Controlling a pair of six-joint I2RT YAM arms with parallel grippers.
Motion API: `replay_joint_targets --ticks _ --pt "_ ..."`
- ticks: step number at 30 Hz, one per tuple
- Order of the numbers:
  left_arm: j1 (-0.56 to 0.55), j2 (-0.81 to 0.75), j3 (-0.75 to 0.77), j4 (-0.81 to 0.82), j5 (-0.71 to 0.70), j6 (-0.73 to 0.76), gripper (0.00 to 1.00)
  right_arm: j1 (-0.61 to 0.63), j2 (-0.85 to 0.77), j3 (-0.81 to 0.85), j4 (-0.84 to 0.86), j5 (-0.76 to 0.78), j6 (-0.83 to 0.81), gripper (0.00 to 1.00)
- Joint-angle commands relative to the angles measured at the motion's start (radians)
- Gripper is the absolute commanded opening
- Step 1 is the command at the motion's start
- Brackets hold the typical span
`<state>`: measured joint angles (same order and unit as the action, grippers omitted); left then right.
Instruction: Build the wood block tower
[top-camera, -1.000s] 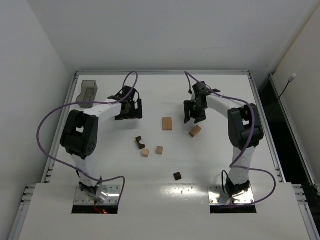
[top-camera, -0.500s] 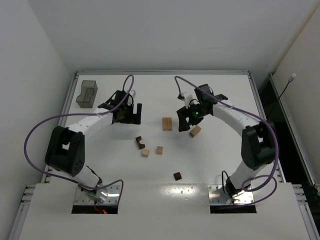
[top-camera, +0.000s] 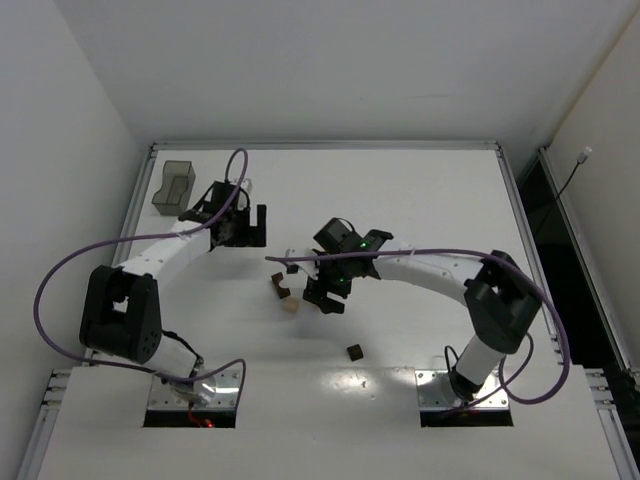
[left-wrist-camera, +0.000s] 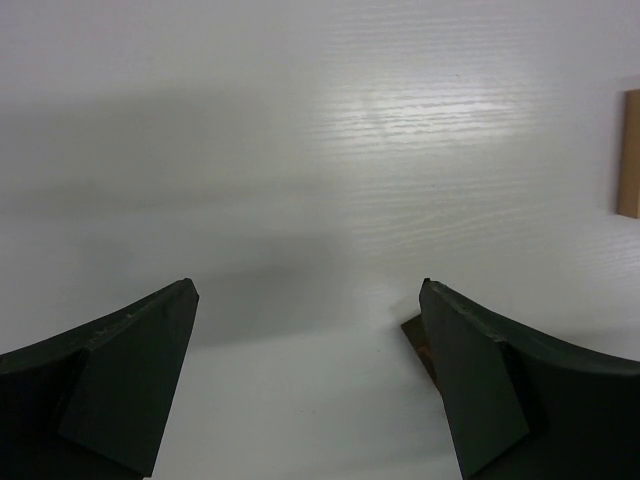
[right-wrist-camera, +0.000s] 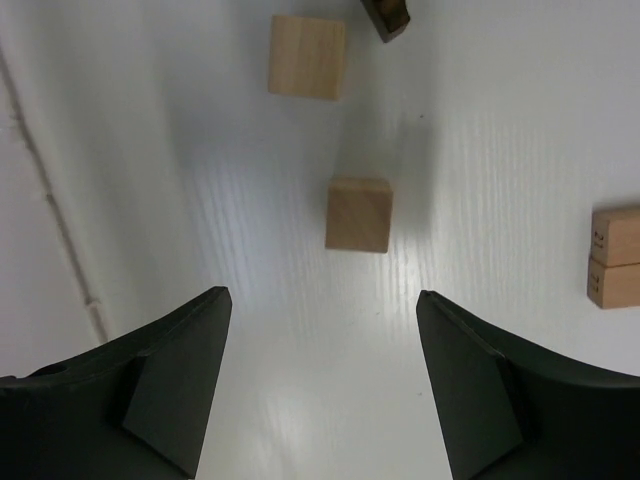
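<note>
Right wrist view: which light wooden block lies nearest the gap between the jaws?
The middle tan cube, just ahead of the gap. The other cube lies farther up; two more blocks sit at the right edge.

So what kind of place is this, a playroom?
Probably a robot lab, not a playroom: two robot arms are bolted to a white table, plain white walls surround it, and a few wooden blocks lie scattered.

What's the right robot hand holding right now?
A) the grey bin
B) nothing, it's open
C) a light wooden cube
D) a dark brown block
B: the right gripper is open, with only bare table in its gap; the nearest tan cube lies just ahead, untouched.
</note>
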<state>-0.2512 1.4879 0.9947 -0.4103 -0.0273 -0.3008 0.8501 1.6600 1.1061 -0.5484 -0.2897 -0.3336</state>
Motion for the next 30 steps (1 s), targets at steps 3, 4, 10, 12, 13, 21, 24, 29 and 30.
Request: replay_joint_targets --ticks 3,4,10,12,13,21,24,29,30 --pt "0.064 -0.055 0.002 0.019 -0.011 -0.014 0.92 0.018 0.101 0.089 0.057 0.084 -0.028 0.72" --pt "0.064 -0.055 0.002 0.019 -0.011 -0.014 0.92 0.018 0.113 0.089 0.057 0.099 -0.028 0.72" --pt "0.118 -0.055 -0.007 0.028 0.010 -0.023 0.92 0.018 0.193 0.153 0.064 0.100 0.001 0.67" --pt "0.127 -0.055 -0.007 0.028 0.010 -0.023 0.92 0.018 0.204 0.162 0.064 0.090 0.001 0.67" --pt "0.127 -0.055 -0.007 0.028 0.010 -0.023 0.92 0.018 0.213 0.163 0.064 0.090 0.011 0.67" --pt "0.136 -0.035 -0.007 0.028 0.020 -0.023 0.92 0.018 0.261 0.198 0.031 0.072 0.021 0.67" --pt "0.136 -0.035 -0.007 0.028 0.029 -0.032 0.92 0.018 0.270 0.198 0.031 0.063 0.021 0.67" --pt "0.136 -0.026 -0.007 0.038 0.029 -0.032 0.92 0.018 0.279 0.198 0.019 0.053 0.021 0.64" --pt "0.136 -0.026 -0.007 0.038 0.029 -0.032 0.92 0.018 0.279 0.189 0.019 0.053 0.021 0.62"
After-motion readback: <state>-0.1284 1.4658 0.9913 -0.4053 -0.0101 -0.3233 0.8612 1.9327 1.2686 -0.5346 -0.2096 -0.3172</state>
